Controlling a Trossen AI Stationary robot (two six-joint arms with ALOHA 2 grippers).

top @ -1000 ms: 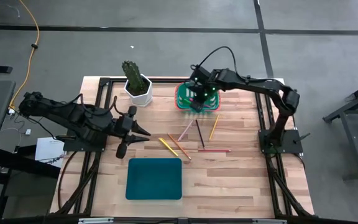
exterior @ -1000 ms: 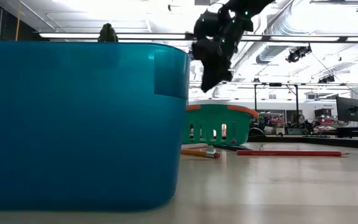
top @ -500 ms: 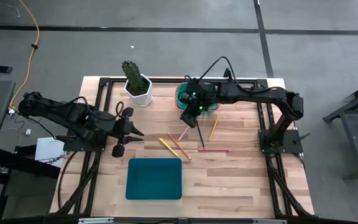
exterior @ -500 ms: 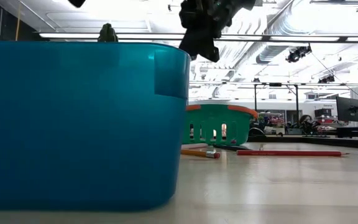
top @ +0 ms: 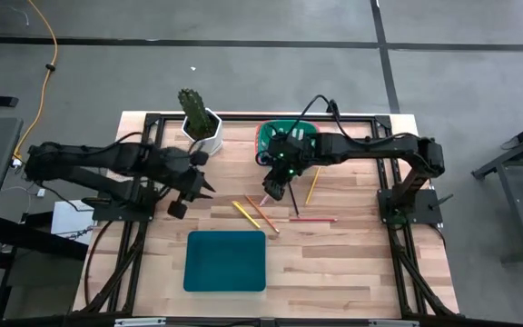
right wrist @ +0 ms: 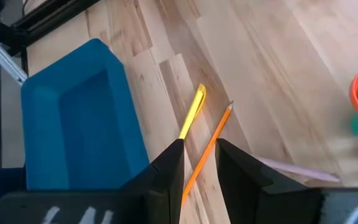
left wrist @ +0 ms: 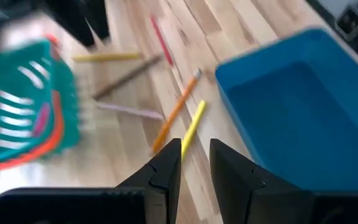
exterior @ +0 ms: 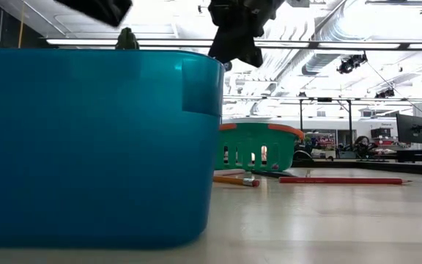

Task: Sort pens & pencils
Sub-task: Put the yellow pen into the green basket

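Note:
Several pencils lie flat on the table: yellow (top: pixel 245 213), orange (top: pixel 262 214), dark brown (top: pixel 291 196), a second yellow (top: pixel 312 185) and red (top: pixel 313 219). A pale pink stick (top: pixel 271 193) lies among them. A pink pen (left wrist: pixel 40 118) rests inside the green basket (top: pixel 284 141). My right gripper (top: pixel 273 189) hangs open above the pink stick, over the yellow pencil (right wrist: pixel 193 112) and orange pencil (right wrist: pixel 209 149). My left gripper (top: pixel 198 189) is open above the table, left of the pencils, pointing toward them (left wrist: pixel 196 163).
A blue bin (top: pixel 225 261) stands near the table's near edge and fills the low view's left (exterior: pixel 94 147). A cactus in a white pot (top: pixel 198 123) stands at the far edge, left of the basket. Bare wood lies right of the bin.
My right gripper has left its place above the green basket and moved toward the near and left side, and now hangs over the scattered pencils. My left arm has lowered and swung its gripper a little toward the pencils. The pencils have stayed where they were.

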